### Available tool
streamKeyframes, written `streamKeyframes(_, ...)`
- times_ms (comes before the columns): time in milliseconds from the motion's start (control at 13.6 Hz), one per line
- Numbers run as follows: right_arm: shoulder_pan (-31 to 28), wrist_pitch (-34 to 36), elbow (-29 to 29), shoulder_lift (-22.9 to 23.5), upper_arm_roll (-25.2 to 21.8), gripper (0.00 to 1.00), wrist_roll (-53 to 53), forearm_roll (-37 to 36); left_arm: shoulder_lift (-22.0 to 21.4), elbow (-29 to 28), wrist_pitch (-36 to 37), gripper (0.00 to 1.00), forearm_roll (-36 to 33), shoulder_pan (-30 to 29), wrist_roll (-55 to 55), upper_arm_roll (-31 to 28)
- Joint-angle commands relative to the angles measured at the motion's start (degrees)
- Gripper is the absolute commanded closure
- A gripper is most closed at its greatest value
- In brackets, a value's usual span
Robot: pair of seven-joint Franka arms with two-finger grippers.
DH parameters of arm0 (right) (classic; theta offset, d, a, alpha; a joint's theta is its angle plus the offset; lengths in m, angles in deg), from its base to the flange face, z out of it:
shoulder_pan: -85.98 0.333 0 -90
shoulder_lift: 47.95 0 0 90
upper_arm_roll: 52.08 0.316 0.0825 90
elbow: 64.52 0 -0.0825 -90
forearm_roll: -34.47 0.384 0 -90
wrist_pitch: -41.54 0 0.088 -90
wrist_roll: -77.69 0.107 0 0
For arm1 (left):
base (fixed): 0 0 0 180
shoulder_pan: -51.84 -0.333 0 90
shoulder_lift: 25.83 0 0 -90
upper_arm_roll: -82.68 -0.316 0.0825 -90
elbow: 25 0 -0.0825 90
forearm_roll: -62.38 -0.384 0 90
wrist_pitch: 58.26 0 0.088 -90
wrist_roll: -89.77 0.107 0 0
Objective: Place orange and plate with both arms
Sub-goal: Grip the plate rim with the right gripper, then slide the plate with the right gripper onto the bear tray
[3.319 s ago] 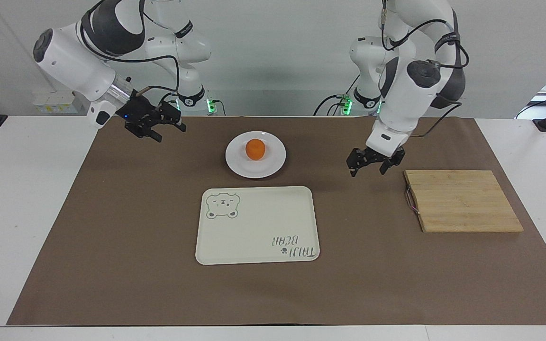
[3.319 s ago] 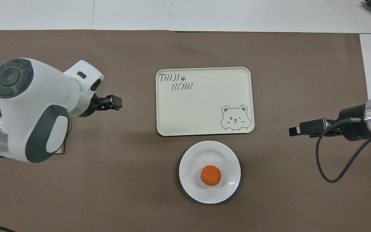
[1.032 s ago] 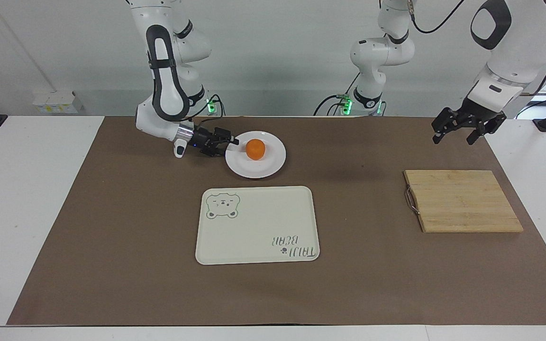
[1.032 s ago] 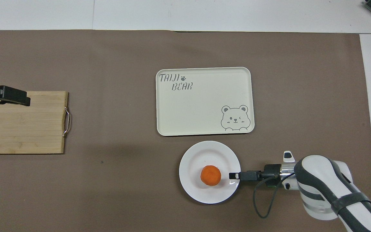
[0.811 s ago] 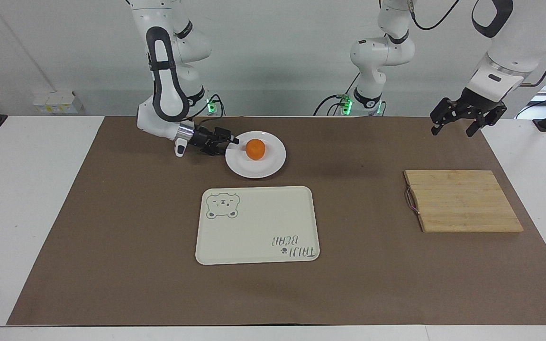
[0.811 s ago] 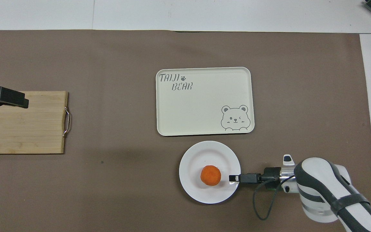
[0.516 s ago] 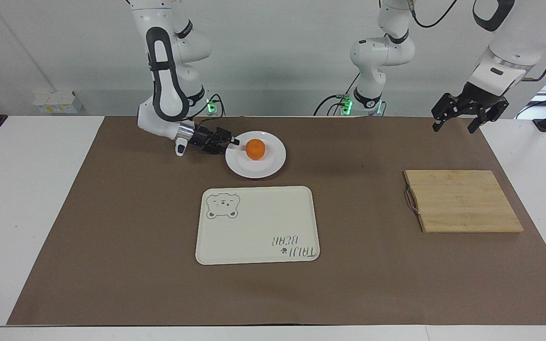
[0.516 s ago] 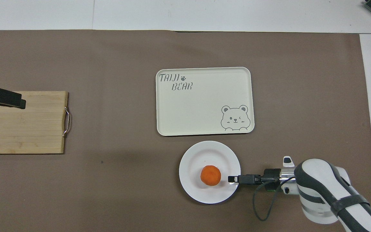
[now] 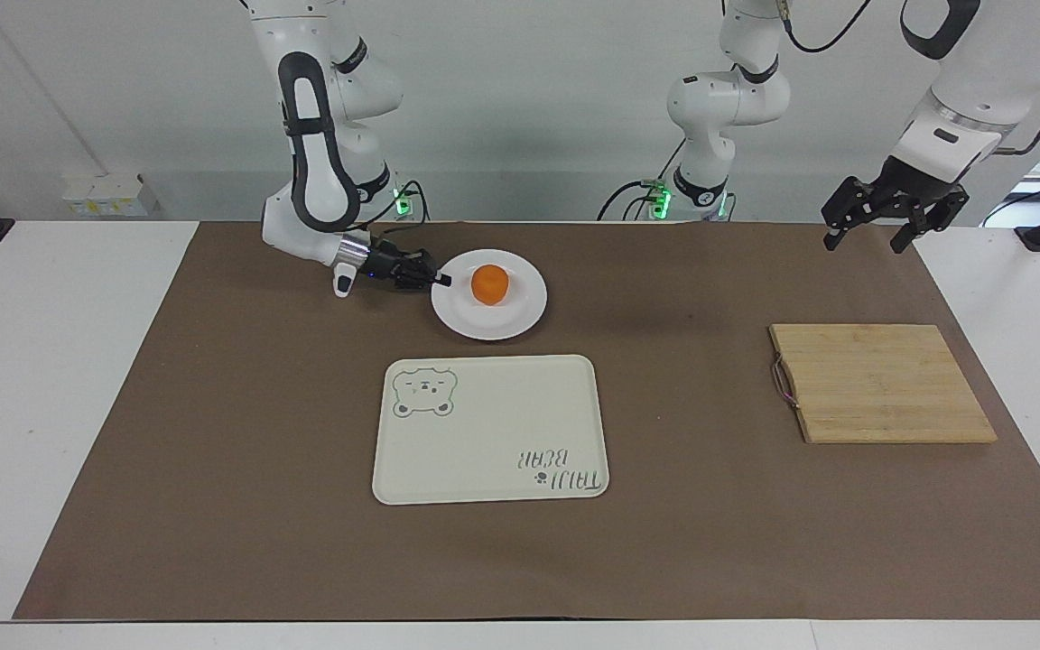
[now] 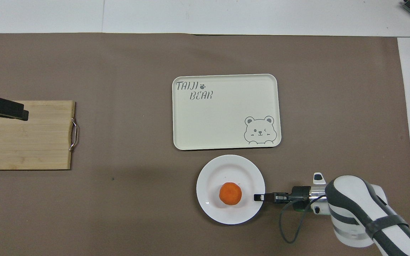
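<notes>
The right gripper (image 9: 441,282) is down low at the rim of the plate (image 9: 520,318), on the side toward the right arm's end of the table, and its fingers have closed onto that rim (in the overhead view (image 10: 259,196) the tips sit just over the plate's edge (image 10: 212,209)). So the right gripper is clamped on the plate, with the dish flat on the brown mat (image 9: 213,451).

The orange (image 9: 489,283) sits on the plate near its middle, untouched by the fingers; from above (image 10: 230,193) it lies just beside the gripper's tips but apart from them.

The plate lies nearer to the robots than the cream bear tray (image 9: 491,428), just beside the tray's nearer edge without touching it.

The left gripper (image 9: 881,226) hangs high in the air over the mat's edge at the left arm's end, jaws spread wide, nothing between them; this arm waits. Below it lies the wooden cutting board (image 9: 881,384).

Compared with a second ago: the right gripper's fingers were spread around the rim then, now they are pinched on it, and plate and orange have nudged a touch toward the left arm's end. The left gripper has barely drifted.
</notes>
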Motion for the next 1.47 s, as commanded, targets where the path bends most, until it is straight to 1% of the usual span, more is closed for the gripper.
streamKeyframes(0, -0.1, 0.5, 1.3, 0.4, 0.1, 1.0, -2.3, 1.9, -0.7, 0.0, 1.0, 0.0, -1.2, 0.4, 0.2, -0.3)
streamKeyframes(221, -0.5, 2.1, 2.6, 0.3, 0.1, 1.0, -0.9, 2.0, -0.7, 0.0, 0.9, 0.0, -1.2, 0.4, 0.2, -0.3)
streamKeyframes(442, -0.4, 2.8, 4.3, -0.8, 0.1, 1.0, 2.3, 1.9, -0.7, 0.0, 1.0, 0.0, -1.2, 0.4, 0.2, -0.3)
streamKeyframes(737, 0.0, 2.8, 11.0, -0.4, 0.3, 1.0, 10.3, 1.2, -0.6, 0.0, 1.0, 0.0, -1.2, 0.4, 0.2, -0.3)
streamKeyframes(811, 0.0, 3.0, 12.3, 0.2, 0.3, 1.0, 10.7, 1.2, -0.6, 0.0, 1.0, 0.0, -1.2, 0.4, 0.2, -0.3)
streamKeyframes(959, -0.1, 3.3, 15.7, 2.6, 0.3, 1.0, 10.9, 1.2, -0.6, 0.0, 1.0, 0.0, -1.2, 0.4, 0.2, -0.3)
streamKeyframes(1106, -0.8, 4.5, 20.5, 5.6, 0.3, 1.0, 14.3, 1.3, -0.6, 0.0, 1.0, 0.0, -1.2, 0.4, 0.2, -0.3)
streamKeyframes(1327, -0.8, 5.5, 31.9, 12.8, 0.3, 1.0, 22.9, 1.2, -0.7, 0.0, 1.0, 0.0, -1.2, 0.4, 0.2, -0.3)
streamKeyframes(1401, -0.9, 6.3, 35.9, 16.1, 0.3, 1.0, 24.5, 1.3, -0.6, 0.0, 1.0, 0.0, -1.2, 0.4, 0.2, -0.3)
